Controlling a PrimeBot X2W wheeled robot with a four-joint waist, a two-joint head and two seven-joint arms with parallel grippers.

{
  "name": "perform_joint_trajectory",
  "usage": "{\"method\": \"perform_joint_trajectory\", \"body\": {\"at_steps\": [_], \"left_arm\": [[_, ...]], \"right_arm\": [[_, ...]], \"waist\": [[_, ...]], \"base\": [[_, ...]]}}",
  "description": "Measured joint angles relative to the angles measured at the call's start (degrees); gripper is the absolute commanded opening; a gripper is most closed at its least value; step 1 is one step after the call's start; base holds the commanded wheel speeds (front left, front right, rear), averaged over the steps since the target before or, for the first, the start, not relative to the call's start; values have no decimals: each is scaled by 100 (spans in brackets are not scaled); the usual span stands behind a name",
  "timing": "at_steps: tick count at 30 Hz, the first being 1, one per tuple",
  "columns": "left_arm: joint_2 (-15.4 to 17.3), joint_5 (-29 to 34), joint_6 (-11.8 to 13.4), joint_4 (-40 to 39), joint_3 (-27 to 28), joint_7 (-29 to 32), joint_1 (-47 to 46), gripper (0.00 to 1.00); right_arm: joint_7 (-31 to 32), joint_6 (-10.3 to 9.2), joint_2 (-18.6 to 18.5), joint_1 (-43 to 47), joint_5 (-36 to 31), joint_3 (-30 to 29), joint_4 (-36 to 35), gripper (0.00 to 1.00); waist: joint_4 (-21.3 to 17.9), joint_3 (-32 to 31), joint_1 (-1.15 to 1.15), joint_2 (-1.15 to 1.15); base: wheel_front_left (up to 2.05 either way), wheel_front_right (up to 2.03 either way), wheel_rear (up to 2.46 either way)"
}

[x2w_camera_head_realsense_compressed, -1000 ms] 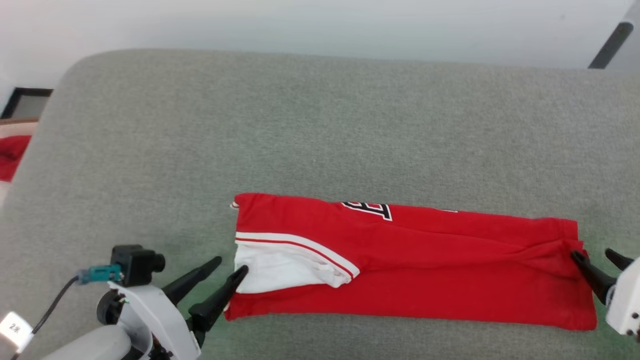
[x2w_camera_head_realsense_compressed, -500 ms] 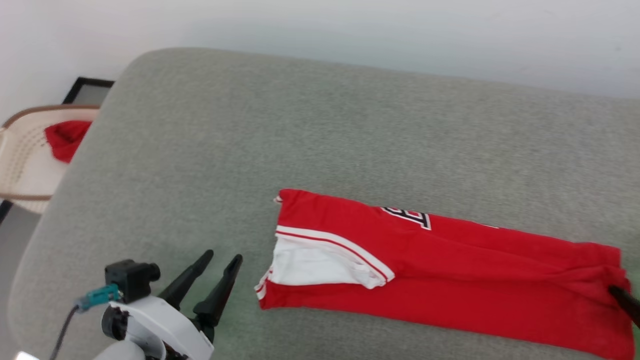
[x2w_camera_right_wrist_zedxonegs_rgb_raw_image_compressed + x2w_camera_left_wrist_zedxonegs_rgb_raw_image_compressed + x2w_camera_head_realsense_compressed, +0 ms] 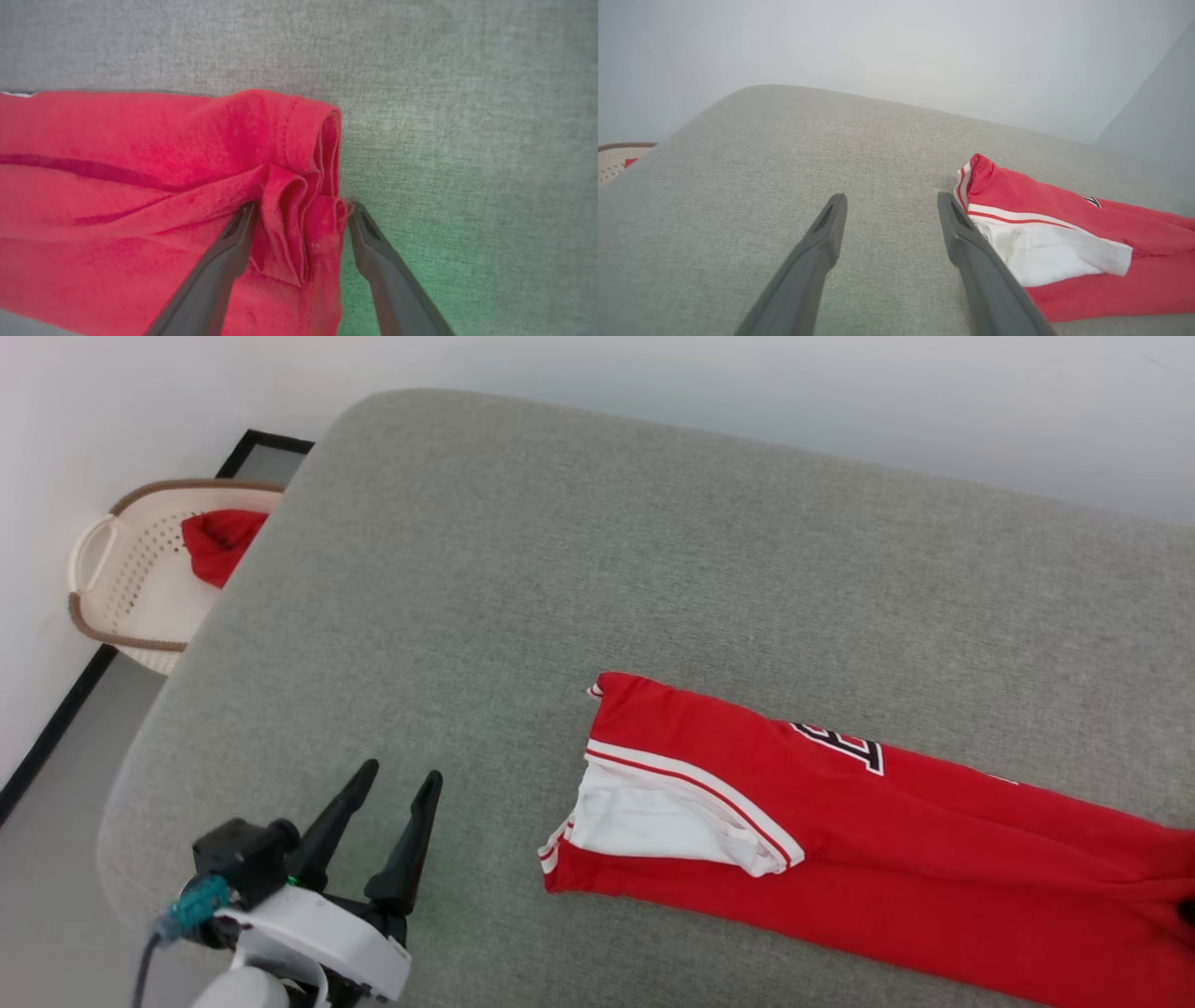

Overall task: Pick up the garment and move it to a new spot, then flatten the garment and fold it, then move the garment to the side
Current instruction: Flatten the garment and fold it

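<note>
Head: red jersey shirt with white sleeve [image 3: 934, 859] lies folded long, lower right on grey fabric cushion [image 3: 653, 541], crossing the right frame edge; bare grey left and beyond.
Left wrist: our left gripper [image 3: 891, 198] gapes, empty.
Right wrist: our right gripper [image 3: 302, 205] gapes, straddling the bunched hem, unclamped.
Delta: we see the camera swung; left gripper touched the sleeve, now apart.

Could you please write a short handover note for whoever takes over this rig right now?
Left gripper: open, over the bare grey surface, apart from the garment's sleeve end.
Right gripper: open, fingers straddling the bunched hem at the garment's other end, not pinching it.
Garment: lies on the grey surface as a long narrow strip, white sleeve folded on top.
Done: lengthwise fold, by the look of it.
To do: probably fold the strip shorter, then move it to the side.
</note>
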Motion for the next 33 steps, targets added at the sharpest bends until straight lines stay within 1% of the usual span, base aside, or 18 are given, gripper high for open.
{"method": "perform_joint_trajectory", "body": {"at_steps": [3, 5, 8, 12, 13, 14, 16, 21, 27, 31, 33], "left_arm": [[-252, 546, -1, -40, 308, 1, 152, 100], [-413, 786, -1, -43, 483, 0, 215, 100], [-556, 951, -7, -33, 595, 0, 298, 100], [-594, 1020, -8, 14, 583, 0, 303, 100], [-600, 1021, -8, 18, 590, 1, 303, 100], [-602, 1045, -8, 16, 605, 1, 302, 100], [-601, 1072, -8, 15, 627, 1, 301, 100], [-583, 1123, -8, -42, 652, 1, 296, 100], [-567, 1189, -9, -121, 844, 1, 383, 100], [-571, 1262, -9, -285, 1021, 1, 457, 100], [-548, 1321, -9, -347, 1062, 1, 510, 100]], "right_arm": [[280, 0, 120, -58, -151, -148, 2, 100], [470, 0, 235, -86, -249, -256, -18, 100], [704, 0, 396, -140, -412, -392, -102, 100], [892, -1, 539, -147, -534, -502, -277, 100], [900, -1, 567, -147, -558, -527, -308, 75], [918, -1, 591, -147, -579, -542, -336, 44], [921, -1, 641, -148, -625, -567, -388, 0], [765, 1, 799, -220, -647, -524, -374, 0], [458, 8, 824, -353, -606, -447, -244, 0], [200, 10, 842, -403, -570, -584, -224, 0], [124, 9, 768, -398, -613, -705, -232, 0]], "waist": [[50, -14, 0, 0], [66, -30, 0, 0], [73, -21, 0, 0], [67, 26, 0, 0], [63, 37, 0, 0], [58, 46, 0, 0], [43, 61, 0, 0], [-34, 86, 0, 0], [-215, 97, 0, 0], [-384, 100, 0, 0], [-476, 110, 0, 0]], "base": [[0, 0, 0], [0, 0, 0], [0, 0, 0], [0, 0, 0], [0, 0, 0], [0, 0, 0], [0, 0, 0], [0, 0, 0], [0, 0, 0], [0, 0, 0], [0, 0, 0]]}}
